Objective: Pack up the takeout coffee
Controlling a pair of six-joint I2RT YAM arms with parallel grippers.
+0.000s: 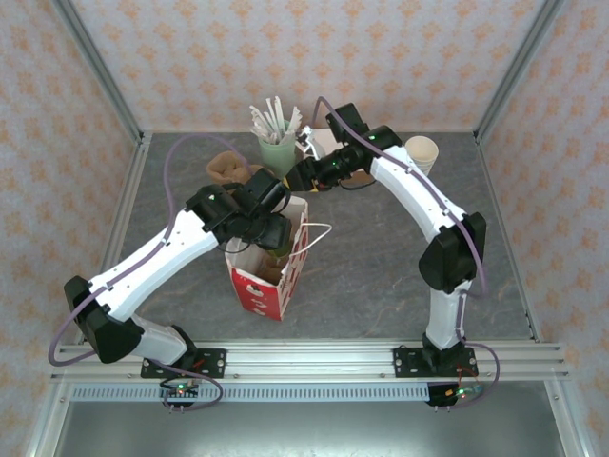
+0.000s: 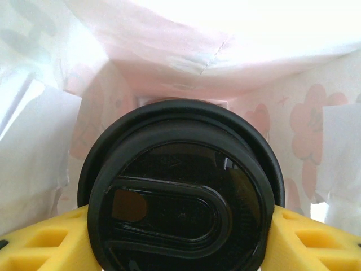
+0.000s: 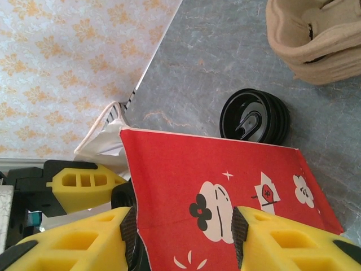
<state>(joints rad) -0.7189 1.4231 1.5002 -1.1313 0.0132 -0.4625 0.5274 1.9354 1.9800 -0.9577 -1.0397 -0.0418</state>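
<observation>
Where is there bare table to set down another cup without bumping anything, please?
Bare table lies between the red-and-white bag and the right arm, and right of that arm. The back edge is crowded: stick holder, brown carrier, cream cups.

Grey marbled table (image 1: 381, 276), red bag (image 1: 259, 291), black lid (image 3: 254, 117), pulp tray (image 3: 316, 45), cream cups (image 1: 422, 152)

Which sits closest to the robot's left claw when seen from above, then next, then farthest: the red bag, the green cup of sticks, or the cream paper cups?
1. Red bag: the left gripper, holding the coffee, is inside its open top.
2. Green cup of sticks: farther back, just behind the bag.
3. Cream paper cups: far off at the back right.
</observation>
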